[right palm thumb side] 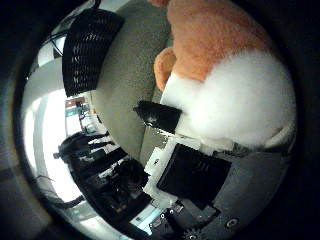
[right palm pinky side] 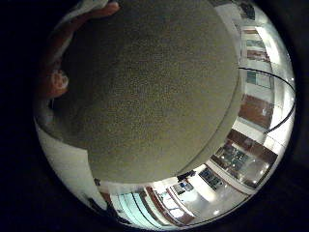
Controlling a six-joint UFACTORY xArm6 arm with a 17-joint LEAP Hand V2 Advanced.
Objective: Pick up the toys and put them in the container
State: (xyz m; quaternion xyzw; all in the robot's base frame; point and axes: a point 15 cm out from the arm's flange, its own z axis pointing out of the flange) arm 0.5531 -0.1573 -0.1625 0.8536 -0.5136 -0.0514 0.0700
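Now hand point(right palm thumb side: 190, 175) fingers curl on orange-white plush toy point(right palm thumb side: 235, 85) against the palm; black mesh container point(right palm thumb side: 90, 50) sits beyond it, across grey carpet point(right palm pinky side: 154, 87).

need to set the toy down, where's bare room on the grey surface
The speckled grey surface is bare across most of the little finger side view. It is crowded by the thumb, where the orange and white plush toy fills the space against the hand, near the black mesh container.

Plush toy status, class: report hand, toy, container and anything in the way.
Hand against orange-and-white plush toy, grip not confirmed. Toy close to palm, over grey speckled surface. Black mesh container stands apart. No obstruction seen.
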